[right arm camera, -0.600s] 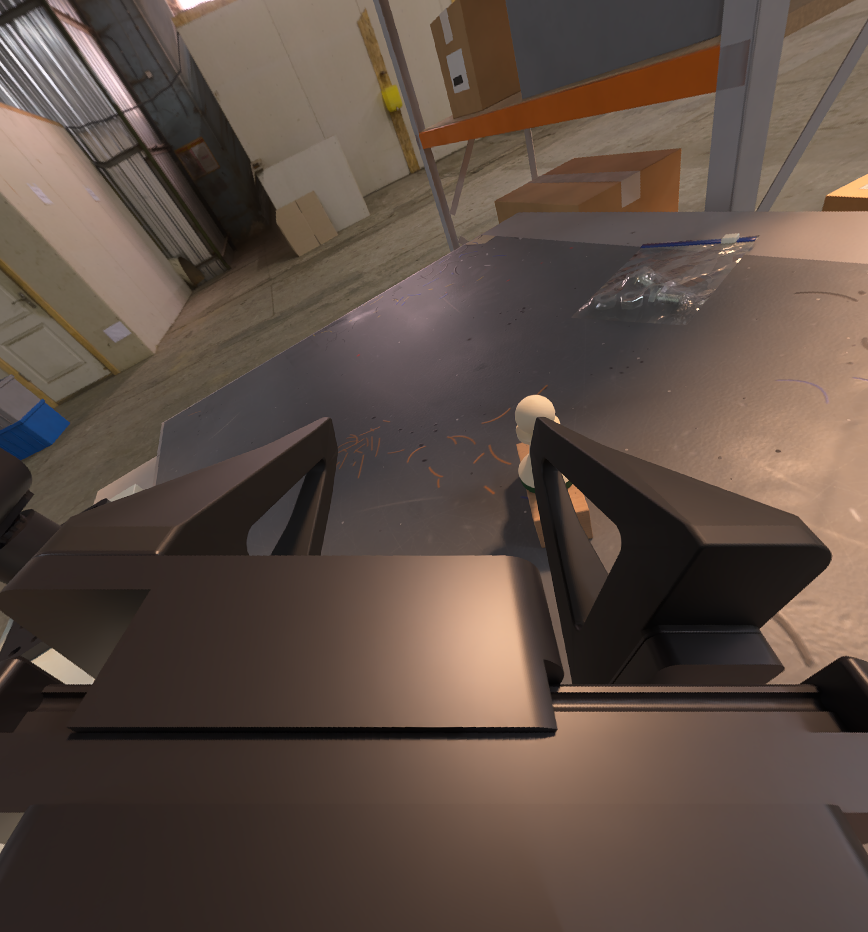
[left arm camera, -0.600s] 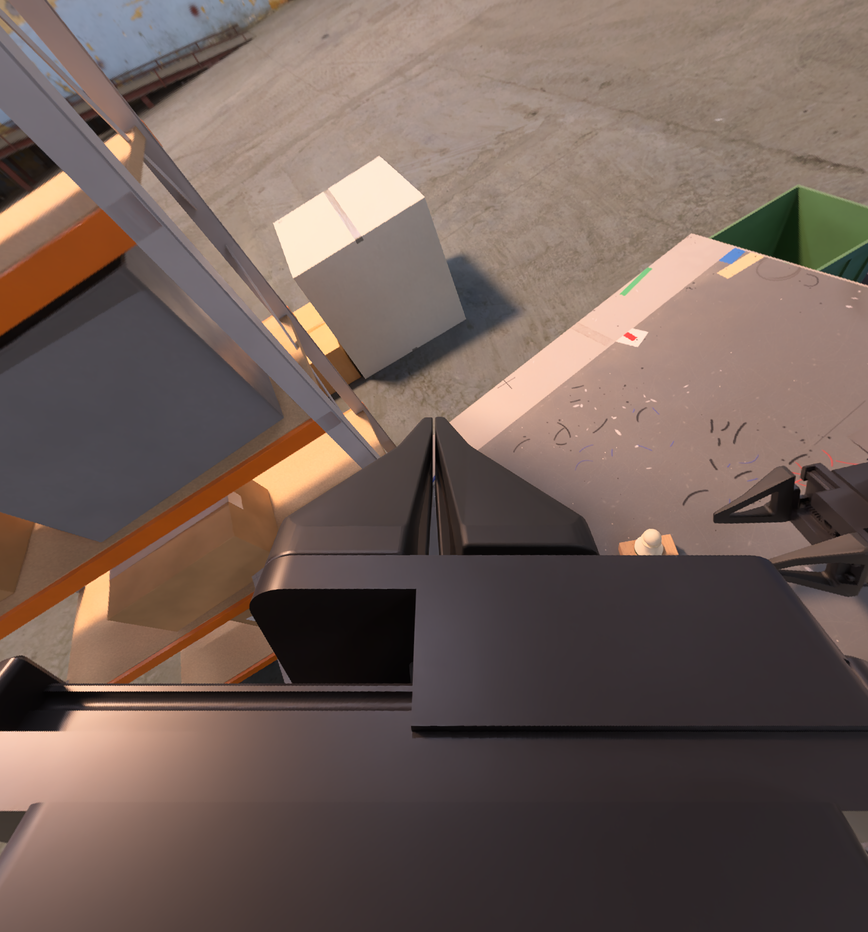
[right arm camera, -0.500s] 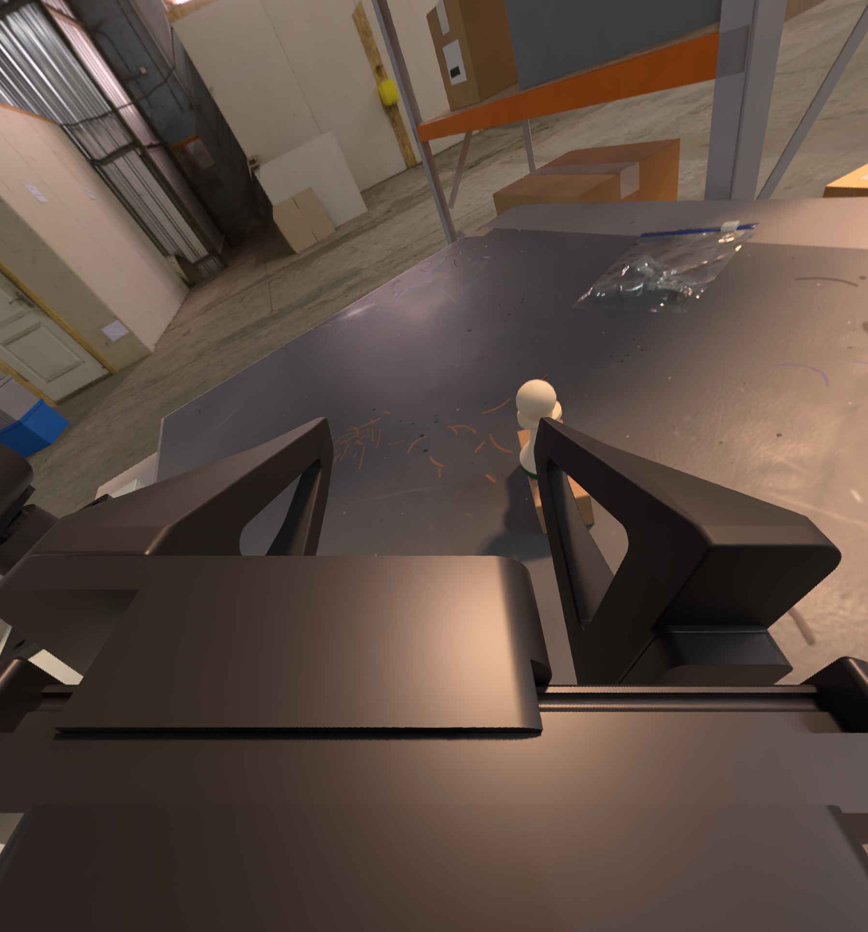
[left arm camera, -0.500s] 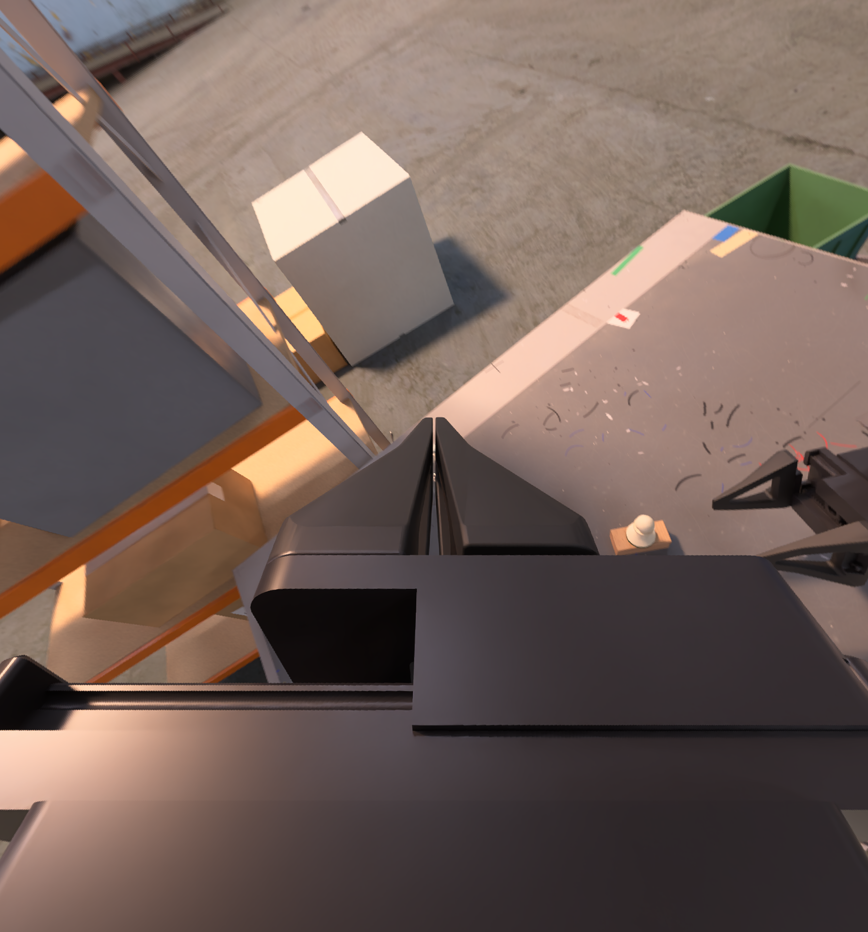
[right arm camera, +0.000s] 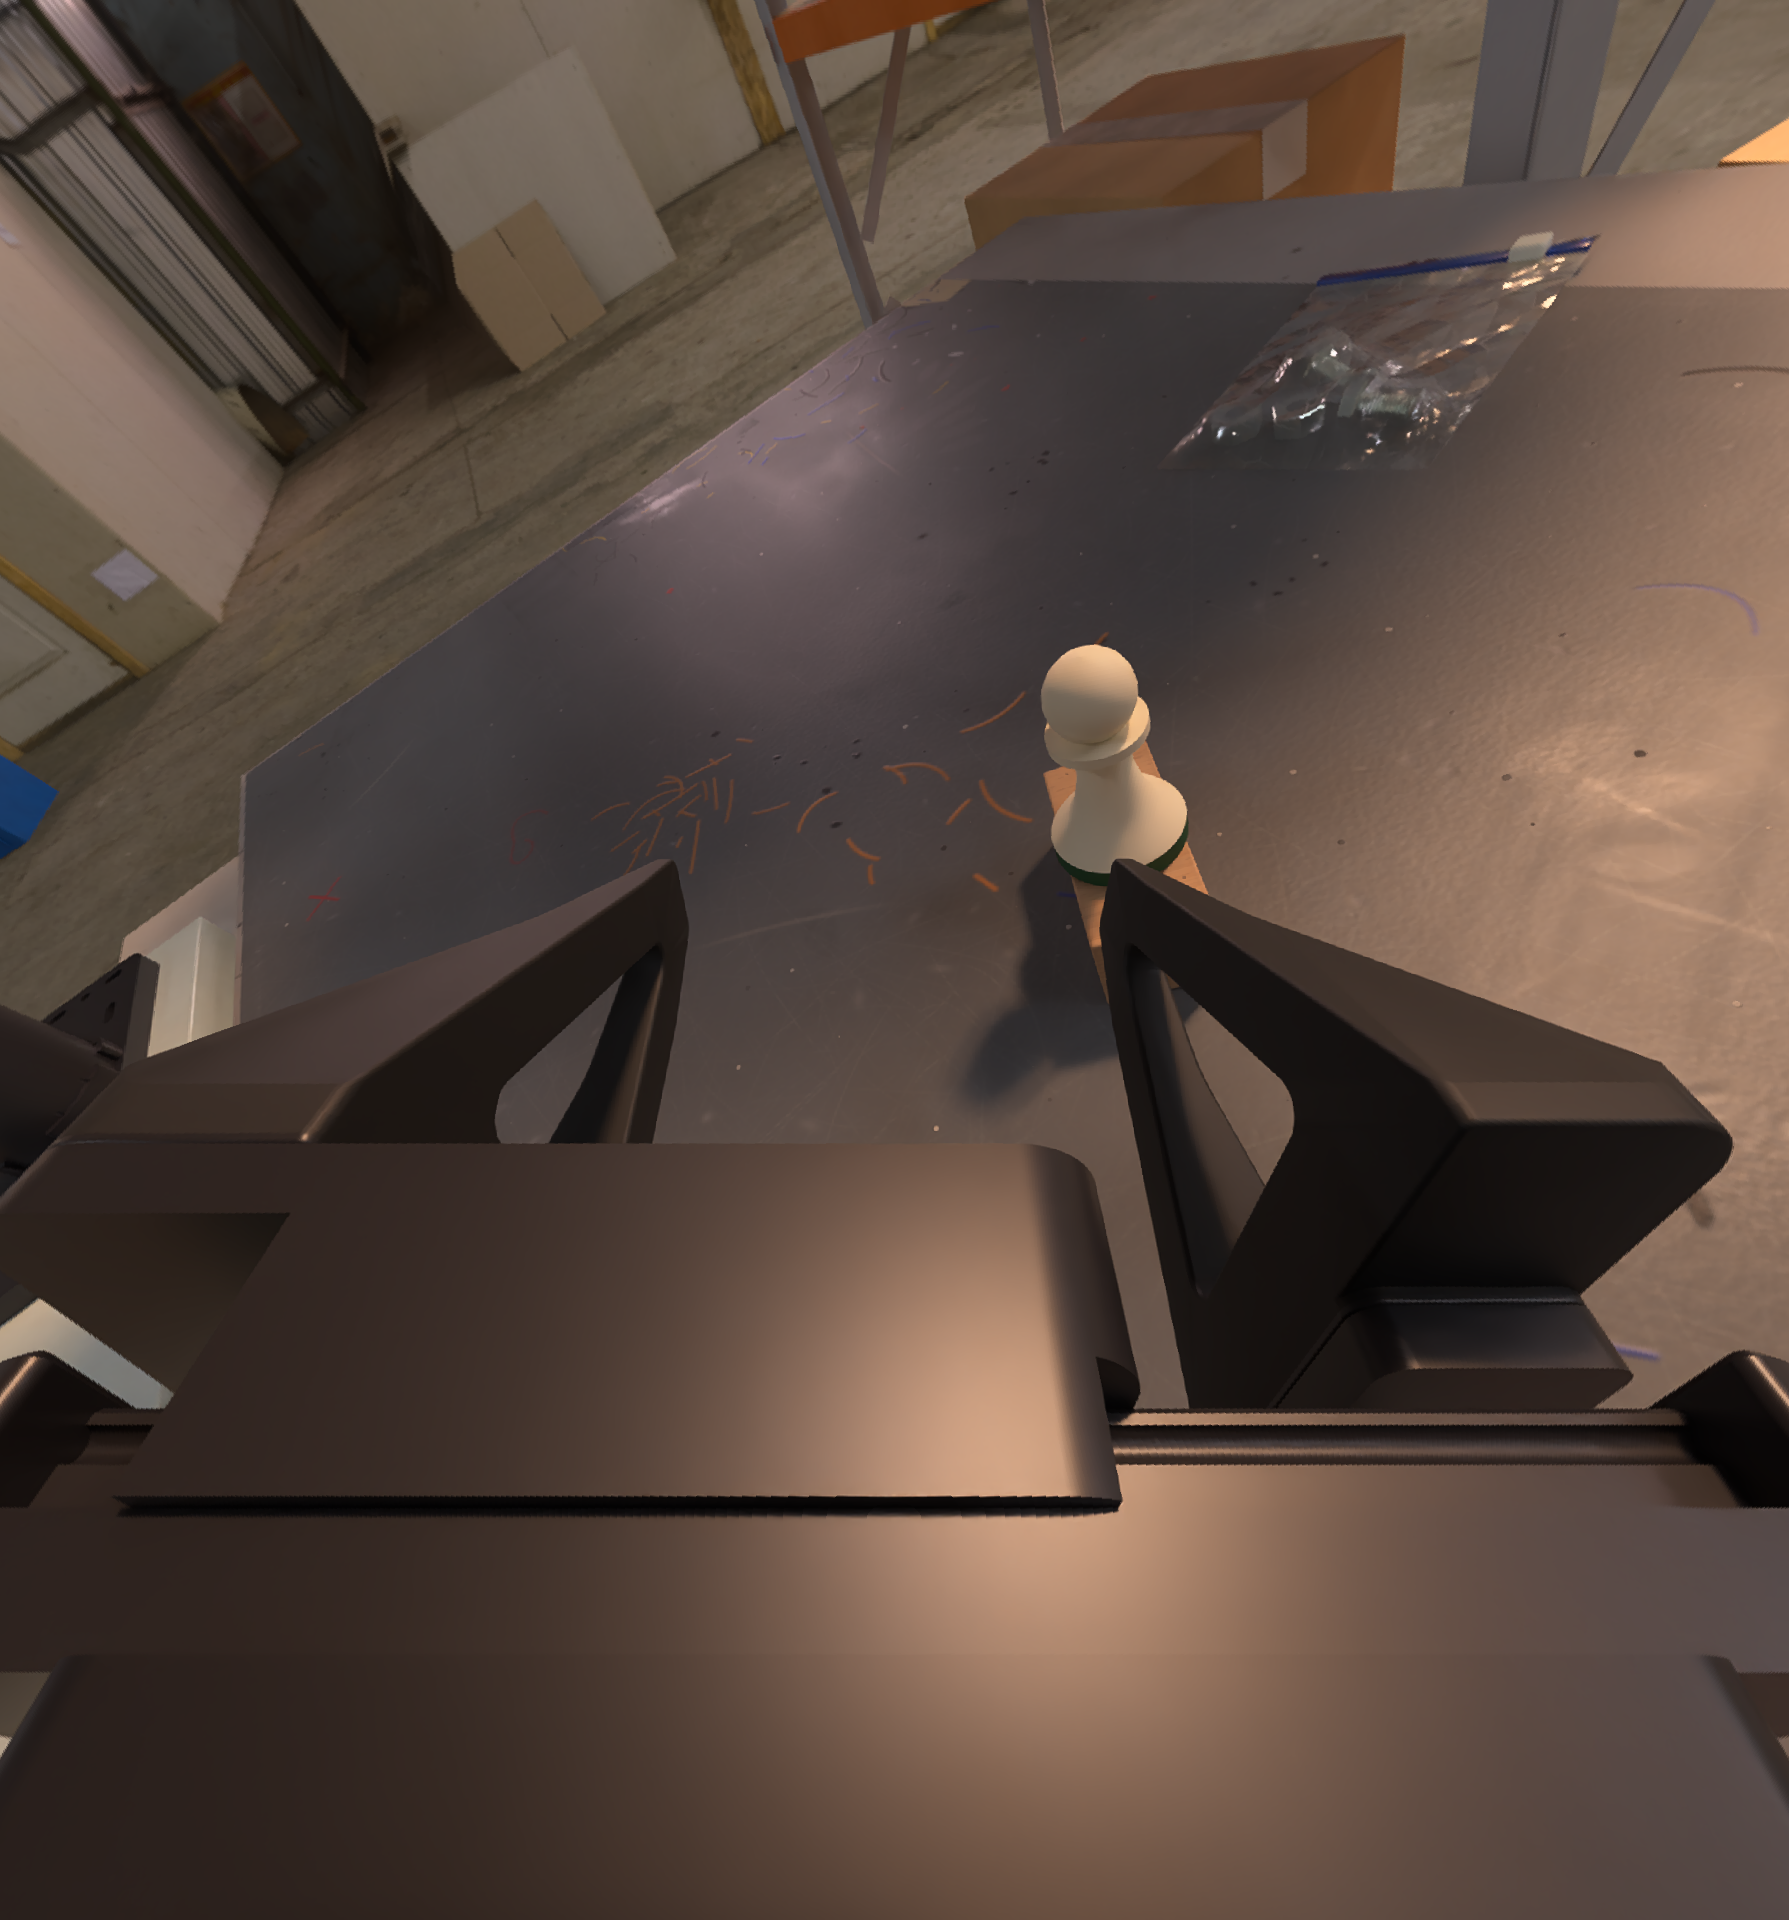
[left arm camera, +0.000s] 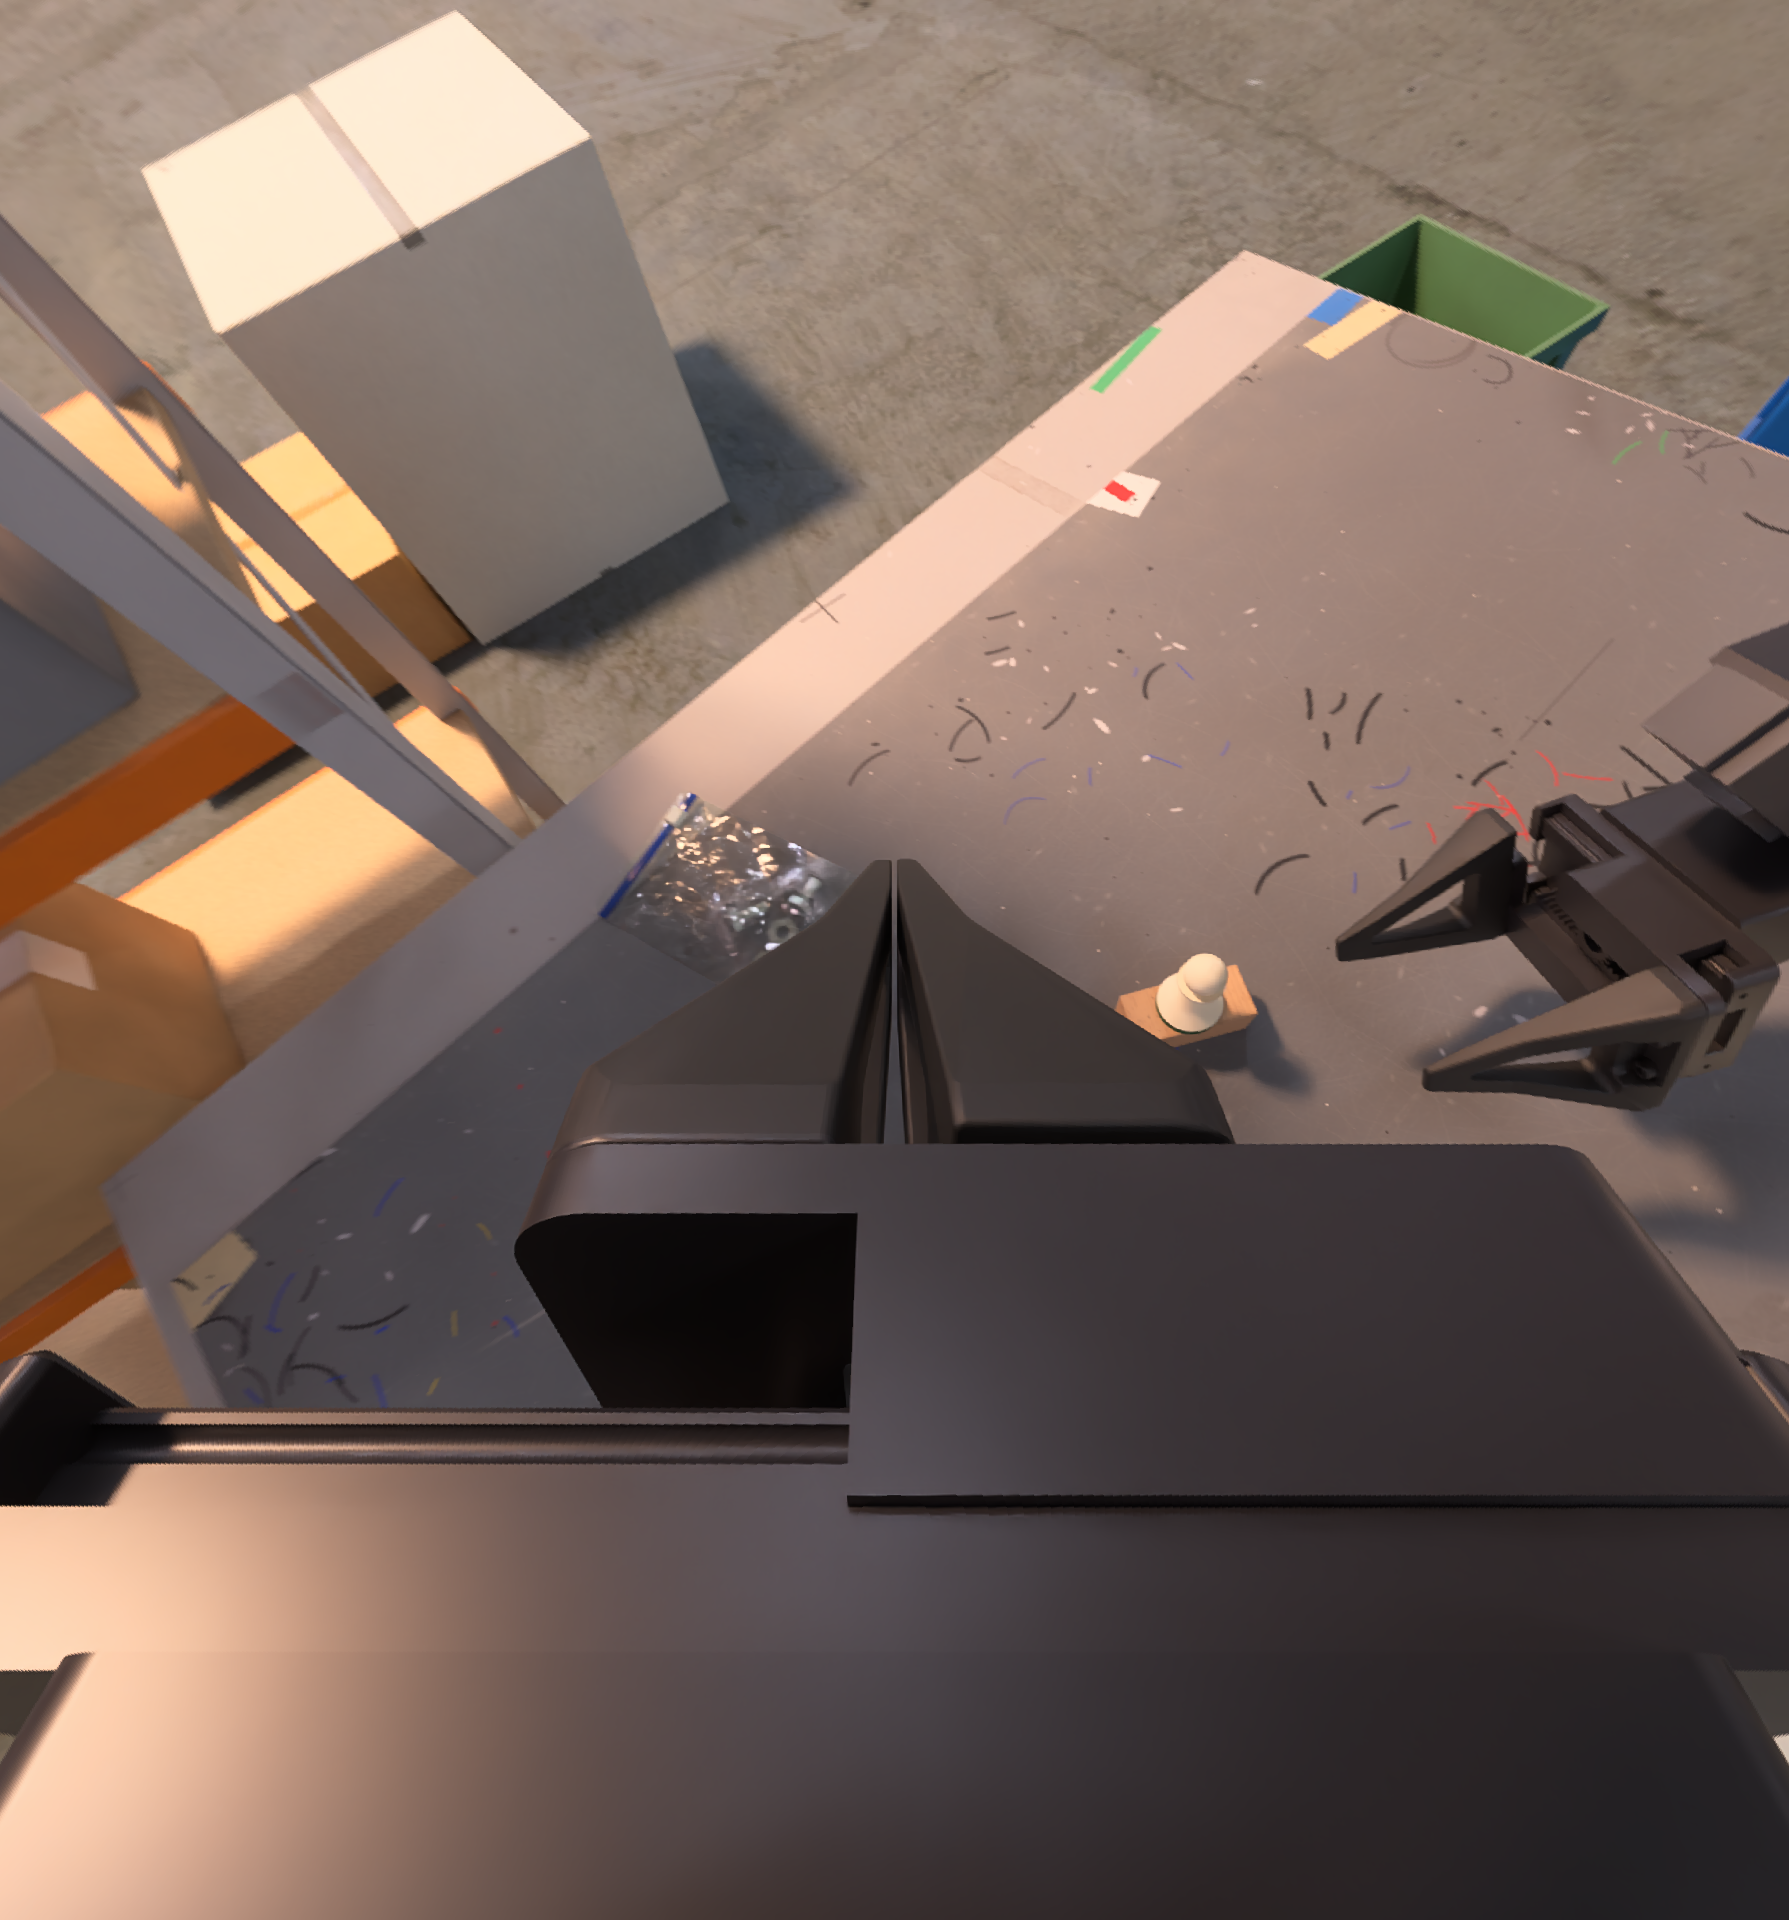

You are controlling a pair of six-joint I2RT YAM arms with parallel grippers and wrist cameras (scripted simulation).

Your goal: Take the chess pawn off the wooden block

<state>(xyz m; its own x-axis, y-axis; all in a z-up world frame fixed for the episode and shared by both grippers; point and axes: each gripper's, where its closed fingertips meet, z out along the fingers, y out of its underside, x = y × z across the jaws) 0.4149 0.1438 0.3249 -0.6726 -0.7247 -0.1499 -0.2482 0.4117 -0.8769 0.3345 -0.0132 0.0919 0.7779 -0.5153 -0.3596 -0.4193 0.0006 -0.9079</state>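
Observation:
A cream chess pawn (right arm camera: 1103, 774) with a dark green base ring stands upright on a small wooden block (right arm camera: 1144, 883) on the dark grey table (right arm camera: 765, 582). My right gripper (right arm camera: 895, 883) is open and empty; its right fingertip sits just in front of the block and hides part of it. In the left wrist view the pawn (left arm camera: 1193, 992) and block (left arm camera: 1222, 1013) lie just right of my left gripper (left arm camera: 892, 868), which is shut and empty above the table. The right gripper (left arm camera: 1383, 1013) shows there too, open, to the right of the block.
A clear plastic bag of small metal parts (left arm camera: 734, 899) lies near the table's edge, also in the right wrist view (right arm camera: 1378, 358). Off the table are a white box (left arm camera: 433, 312), a green bin (left arm camera: 1461, 286), shelving with orange beams (left arm camera: 90, 790) and cardboard boxes (right arm camera: 1191, 145).
The left wrist view has tilted toward the table, bringing the bag into sight. The right gripper has risen and moved closer to the pawn, which now shows in full above the right finger.

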